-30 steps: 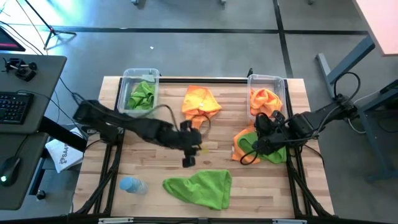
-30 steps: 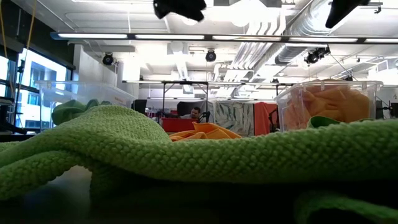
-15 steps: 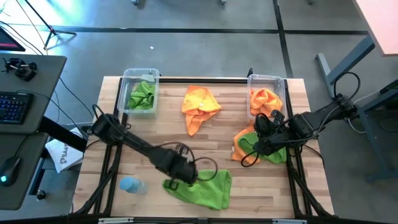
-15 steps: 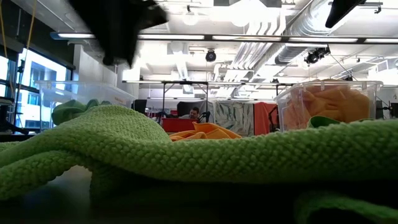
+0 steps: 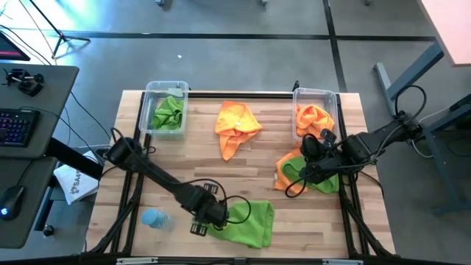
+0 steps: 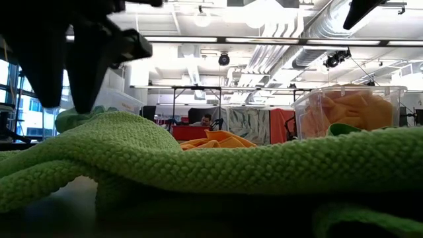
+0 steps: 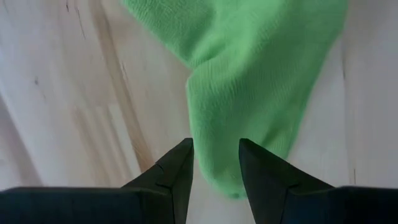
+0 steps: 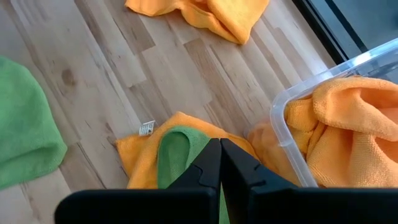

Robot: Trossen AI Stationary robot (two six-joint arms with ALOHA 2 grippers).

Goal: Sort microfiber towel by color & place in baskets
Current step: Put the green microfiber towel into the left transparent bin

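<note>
Sorting is only partly done, I judge: the left basket (image 5: pixel 166 89) holds a green towel (image 5: pixel 168 114), the right basket (image 5: pixel 316 94) an orange one (image 5: pixel 314 118). Loose on the desk (image 5: pixel 184 165) remain an orange towel (image 5: pixel 237 125), a mixed pile (image 5: pixel 294 171) and the near green towel (image 5: pixel 246 221). My left gripper (image 7: pixel 215 163) has its fingers slightly apart astride that towel's edge, holding nothing yet; the right gripper (image 8: pixel 220 163) hangs closed and empty above the pile.

bench (image 5: pixel 191 158): pale wood planks, smooth, faint sheen, visible grain and dark seams
green towel, near edge (image 5: pixel 246 221): soft cloth, matt, nubby looped weave in the low view, fine fuzzy nap in the left wrist view
orange towel, far middle (image 5: pixel 237 124): soft matt cloth, creased
orange and green towels, right (image 5: pixel 291 171): matt cloth, small white label sewn at one edge
baskets (image 5: pixel 151 96): clear plastic, glossy, smooth rounded rims
left tool (image 7: pixel 214 165): dark, matt, smooth hard fingers
right tool (image 8: pixel 220 165): dark, matt, smooth
bottle (image 5: pixel 156 218): pale blue, translucent plastic
</note>
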